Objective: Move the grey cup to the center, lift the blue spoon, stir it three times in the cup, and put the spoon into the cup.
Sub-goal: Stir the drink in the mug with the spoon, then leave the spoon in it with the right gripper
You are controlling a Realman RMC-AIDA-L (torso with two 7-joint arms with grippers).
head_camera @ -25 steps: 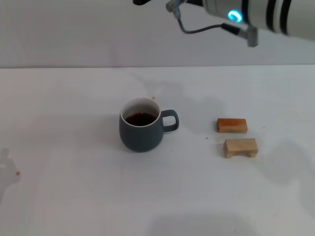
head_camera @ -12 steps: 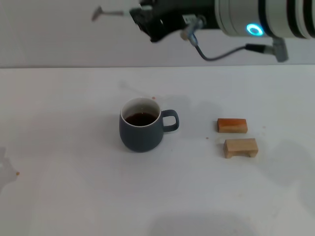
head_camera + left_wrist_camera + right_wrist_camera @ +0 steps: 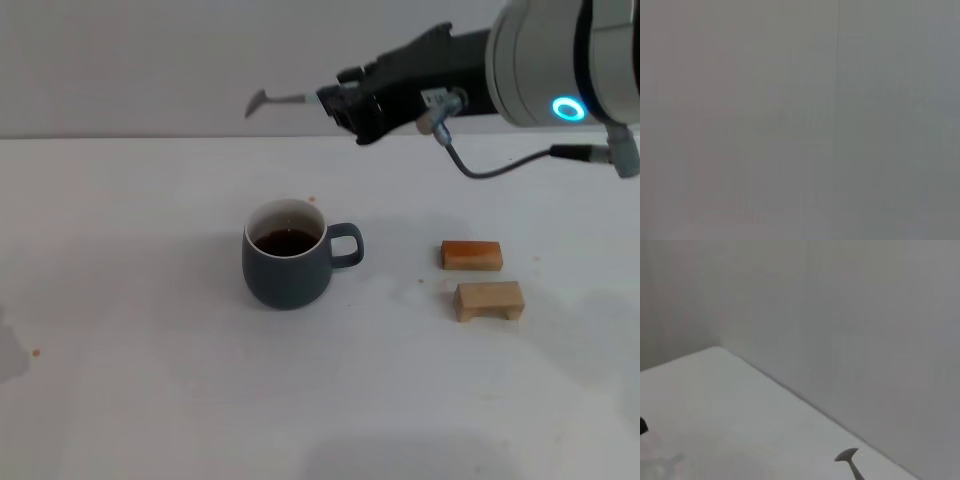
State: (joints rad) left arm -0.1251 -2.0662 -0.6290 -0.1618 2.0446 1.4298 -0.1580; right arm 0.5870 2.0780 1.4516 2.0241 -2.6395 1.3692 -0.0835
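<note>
The right gripper (image 3: 338,105) hangs above the counter's (image 3: 150,380) far edge, jaws apparently closed on the blue spoon (image 3: 282,100), whose bowl points left. The grey cup (image 3: 288,255) stands mid-counter holding dark liquid, two wooden blocks (image 3: 480,275) nearer the right edge.

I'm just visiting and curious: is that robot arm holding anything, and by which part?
Yes. The right end effector holds the spoon by its handle end, with the bowl sticking out in the air above the cup.
</note>
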